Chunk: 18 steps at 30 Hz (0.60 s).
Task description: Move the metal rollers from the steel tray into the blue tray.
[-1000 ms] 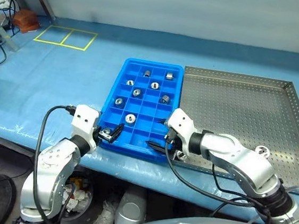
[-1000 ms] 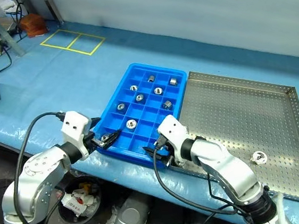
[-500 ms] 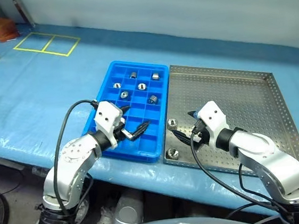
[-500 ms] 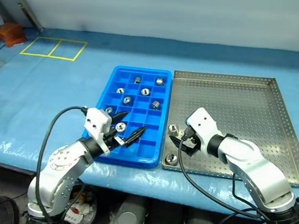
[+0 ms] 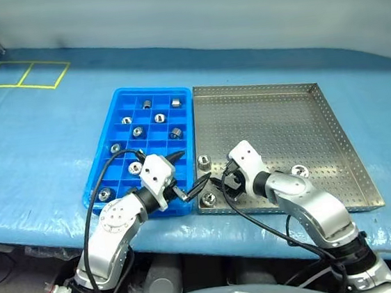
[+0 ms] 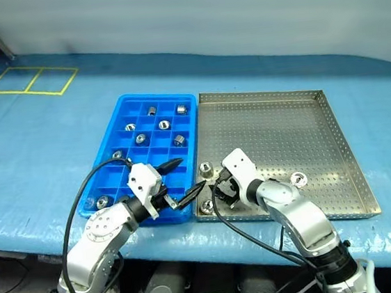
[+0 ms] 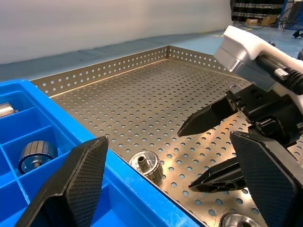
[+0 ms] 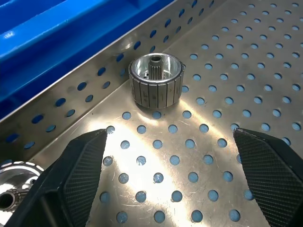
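Note:
The steel tray [image 5: 277,120] lies to the right of the blue tray [image 5: 110,166], the two side by side. Three metal rollers stand in the steel tray: one by its left wall [image 5: 203,162], one in the near left corner [image 5: 207,200], one further right [image 5: 298,171]. Several more rollers [image 5: 138,131] sit in the blue tray's compartments. My left gripper [image 5: 192,168] is open and level over the seam between the trays, just left of the wall-side roller [image 7: 147,165]. My right gripper [image 5: 219,184] is open, tilted down between the two left rollers, facing the upright one [image 8: 156,78].
Both trays rest on a blue-covered table [image 5: 33,128] whose front edge runs just below the trays. Yellow tape squares [image 5: 20,74] mark the far left. The two grippers point toward each other with little room between them.
The head view has swung across the table. My left gripper moved right from the blue tray's near edge to the seam. My right gripper came down toward the steel tray's near left corner. Both stayed open.

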Available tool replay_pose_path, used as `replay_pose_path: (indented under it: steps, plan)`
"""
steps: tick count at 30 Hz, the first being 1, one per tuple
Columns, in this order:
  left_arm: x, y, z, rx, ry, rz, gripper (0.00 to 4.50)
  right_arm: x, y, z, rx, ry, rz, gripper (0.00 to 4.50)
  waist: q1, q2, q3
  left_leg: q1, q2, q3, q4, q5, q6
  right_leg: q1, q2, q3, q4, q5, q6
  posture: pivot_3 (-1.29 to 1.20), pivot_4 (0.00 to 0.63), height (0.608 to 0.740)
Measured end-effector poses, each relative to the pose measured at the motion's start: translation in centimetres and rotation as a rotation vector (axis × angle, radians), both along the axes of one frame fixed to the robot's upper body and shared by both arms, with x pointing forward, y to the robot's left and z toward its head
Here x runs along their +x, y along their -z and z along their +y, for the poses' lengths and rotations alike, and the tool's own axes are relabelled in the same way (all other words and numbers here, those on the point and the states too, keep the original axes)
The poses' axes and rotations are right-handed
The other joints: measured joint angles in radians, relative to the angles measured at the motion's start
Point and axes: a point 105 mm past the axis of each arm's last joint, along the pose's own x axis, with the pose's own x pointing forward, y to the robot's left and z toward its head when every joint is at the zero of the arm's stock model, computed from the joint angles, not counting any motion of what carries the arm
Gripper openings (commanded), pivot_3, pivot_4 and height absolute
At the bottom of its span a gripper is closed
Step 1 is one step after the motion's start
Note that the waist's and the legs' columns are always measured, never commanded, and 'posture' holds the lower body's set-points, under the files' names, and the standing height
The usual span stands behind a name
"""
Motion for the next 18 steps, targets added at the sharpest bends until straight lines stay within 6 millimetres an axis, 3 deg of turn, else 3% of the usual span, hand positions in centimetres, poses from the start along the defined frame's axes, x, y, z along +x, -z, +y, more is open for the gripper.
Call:
replay_pose_path:
  steps: [10, 18]
  plan:
    - [-0.4, 1.0, 0.3, -0.014, -0.037, 0.045, 4.48, 2.1, 0.7, 1.1, -0.01, 0.042, -0.002, 4.5, -0.003, 0.0, 0.0, 0.0, 0.0, 0.0, -0.001, 0.0, 0.0, 0.0, 0.0, 0.0, 0.0, 0.0, 0.0, 0.33, 0.15, 0.74]
    - [-0.5, 1.2, 0.6, -0.018, -0.049, 0.059, 4.48, 3.2, 0.0, 2.3, -0.006, 0.012, -0.042, 4.5, -0.003, 0.001, 0.0, 0.0, 0.0, 0.0, -0.001, 0.0, 0.0, -0.001, 0.0, 0.0, 0.0, 0.0, 0.0, 0.35, 0.15, 0.74]
